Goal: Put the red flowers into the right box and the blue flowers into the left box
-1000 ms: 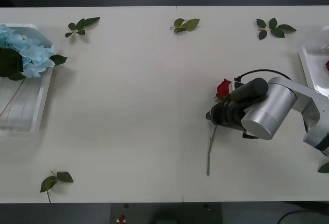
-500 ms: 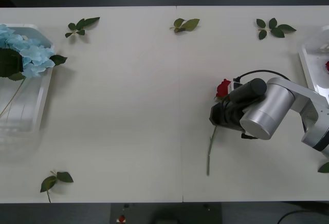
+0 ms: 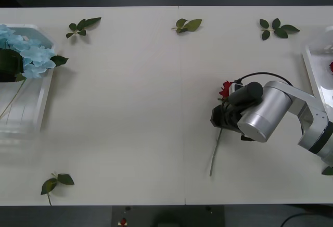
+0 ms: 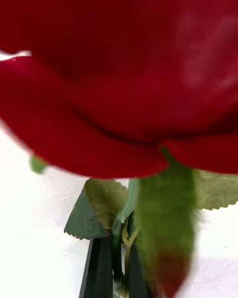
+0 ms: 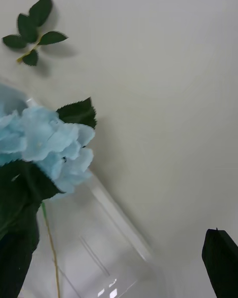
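Note:
A red flower lies on the table right of centre, its bloom (image 3: 226, 88) toward the far edge and its stem (image 3: 213, 156) pointing to the near edge. My right gripper (image 3: 219, 117) sits over the stem just below the bloom. In the right wrist view the bloom (image 4: 119, 74) looms close, and the black fingers (image 4: 99, 273) of the right gripper (image 4: 116, 241) are shut on the stem. The blue flowers (image 3: 28, 55) lie in the left box (image 3: 36, 117). My left gripper (image 5: 119, 236) hovers open above the left box (image 5: 119, 218), beside a blue flower (image 5: 54, 144). The right box (image 3: 312, 65) holds something red at the frame's right edge.
Loose green leaf sprigs lie along the far edge (image 3: 83, 26), (image 3: 187, 25), (image 3: 276, 29) and one at the near left (image 3: 56, 181). Another leaf (image 3: 329, 171) shows at the near right edge. The left wrist view shows one sprig (image 5: 29, 30) beyond the box.
My right gripper has closed on the stem and the bloom now sits tighter against the gripper. The stem's lower end stays where it was. The left side looks unchanged.

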### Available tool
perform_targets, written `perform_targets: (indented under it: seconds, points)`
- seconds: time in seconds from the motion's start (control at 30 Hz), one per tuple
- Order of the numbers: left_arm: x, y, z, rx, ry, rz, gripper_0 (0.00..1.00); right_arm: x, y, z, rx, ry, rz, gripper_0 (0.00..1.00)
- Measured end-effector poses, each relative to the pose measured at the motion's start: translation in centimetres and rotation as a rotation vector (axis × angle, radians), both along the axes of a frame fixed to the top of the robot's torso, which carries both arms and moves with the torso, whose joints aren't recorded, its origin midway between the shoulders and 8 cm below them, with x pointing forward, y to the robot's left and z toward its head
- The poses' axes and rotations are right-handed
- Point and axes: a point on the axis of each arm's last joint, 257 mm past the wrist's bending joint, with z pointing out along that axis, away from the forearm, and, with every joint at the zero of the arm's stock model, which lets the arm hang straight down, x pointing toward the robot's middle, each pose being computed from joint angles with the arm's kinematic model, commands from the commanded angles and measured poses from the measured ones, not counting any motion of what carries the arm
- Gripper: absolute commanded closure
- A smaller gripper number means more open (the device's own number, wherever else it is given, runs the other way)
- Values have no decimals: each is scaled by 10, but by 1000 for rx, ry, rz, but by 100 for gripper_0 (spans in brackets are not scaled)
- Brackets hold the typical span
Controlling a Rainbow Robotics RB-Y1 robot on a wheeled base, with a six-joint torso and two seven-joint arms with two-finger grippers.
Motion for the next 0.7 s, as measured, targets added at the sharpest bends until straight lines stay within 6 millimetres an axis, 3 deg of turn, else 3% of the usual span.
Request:
perform_targets:
  seconds: [0.07,0.3,0.57,0.7]
  points:
    - [-2,-15,0,-1,-18,-78,0,0,0,0,0,0,0,100]
    - [-9,-72,2,-16,-127,-349,0,0,0,0,0,0,0,100]
    - [-18,-127,0,-105,-138,-458,0,2,3,3,18,-9,3,100]
    - [-22,-150,2,-124,-154,-501,0,3,6,19,72,-6,-4,100]
